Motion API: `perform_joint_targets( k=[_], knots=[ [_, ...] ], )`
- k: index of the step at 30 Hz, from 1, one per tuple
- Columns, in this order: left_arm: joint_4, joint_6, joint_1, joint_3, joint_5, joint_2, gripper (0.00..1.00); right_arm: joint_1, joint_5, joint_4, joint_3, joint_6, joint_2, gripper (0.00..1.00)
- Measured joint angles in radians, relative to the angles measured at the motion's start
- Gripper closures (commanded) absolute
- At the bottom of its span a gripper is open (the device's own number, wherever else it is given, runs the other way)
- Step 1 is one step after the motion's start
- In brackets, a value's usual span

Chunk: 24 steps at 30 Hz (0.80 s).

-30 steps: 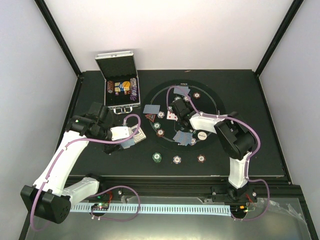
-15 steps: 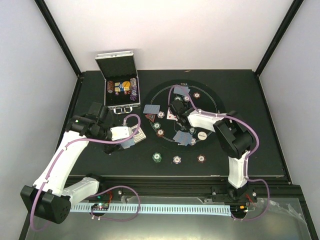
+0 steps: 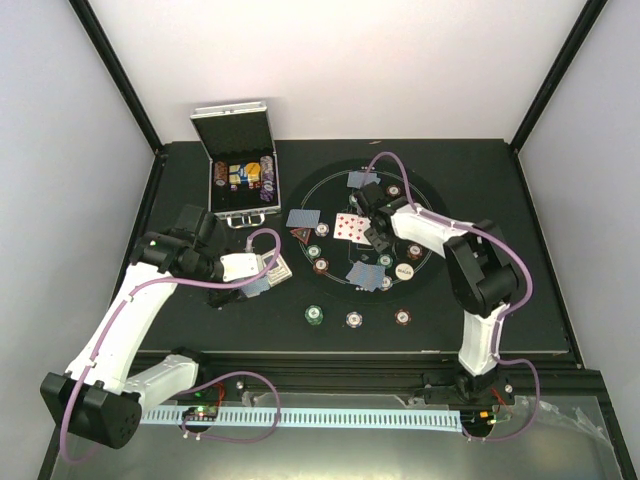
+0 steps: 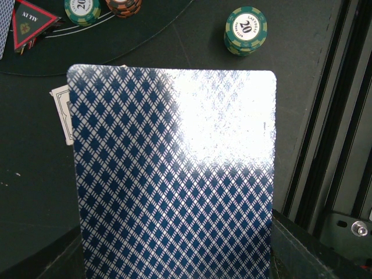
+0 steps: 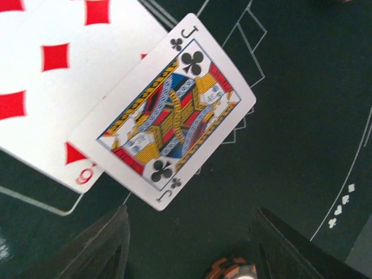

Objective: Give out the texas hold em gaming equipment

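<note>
Filling nearly half of the left wrist view, a blue diamond-backed playing card (image 4: 174, 174) hides the fingertips of the left gripper (image 3: 256, 272), which clenches it. Glare whitens its upper right, and I cannot tell whether 1 card or a stack is held. A pale printed slip (image 4: 61, 113) peeks from behind its left edge, mostly covered. Beyond it, a stack of green and white poker chips (image 4: 246, 30) stands on the black tabletop (image 4: 174, 46), off the round black printed mat (image 3: 325, 190) and near the grooved rail at the table's near edge. A red triangle token (image 4: 29, 20) is cut off by the top of that view.

The right gripper (image 5: 189, 232) hangs over the mat with its jaws apart, grasping nothing; only its 2 dark fingers (image 5: 99, 250) show. Below it a face-up jack of clubs card (image 5: 174, 119) lies tilted, overlapping a 6 of diamonds card (image 5: 52, 87) that runs out of view at left.

From above, the green stack, a white chip stack (image 3: 353, 319) and a brown-red chip stack (image 3: 402, 317) line the strip between mat and near edge, well apart. The open silver hinged case (image 3: 238, 170) stands at the far left, and tabletop shows between mat and right edge.
</note>
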Motion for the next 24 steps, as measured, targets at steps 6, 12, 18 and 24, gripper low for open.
perform_joint_targets(
  k=[6, 12, 18, 24],
  knots=[
    [0.000, 0.000, 0.000, 0.000, 0.000, 0.000, 0.98, 0.002, -0.076, -0.020, -0.024, 0.020, -0.039, 0.27],
    [0.000, 0.000, 0.000, 0.000, 0.000, 0.000, 0.98, -0.031, -0.125, -0.029, -0.016, 0.106, -0.039, 0.37],
    [0.000, 0.000, 0.000, 0.000, 0.001, 0.000, 0.99, -0.112, -0.352, 0.013, -0.014, 0.277, -0.145, 0.26],
    [0.002, 0.000, 0.000, 0.000, 0.012, 0.000, 0.99, -0.083, -0.677, 0.175, -0.086, 0.491, -0.396, 0.27]
  ],
)
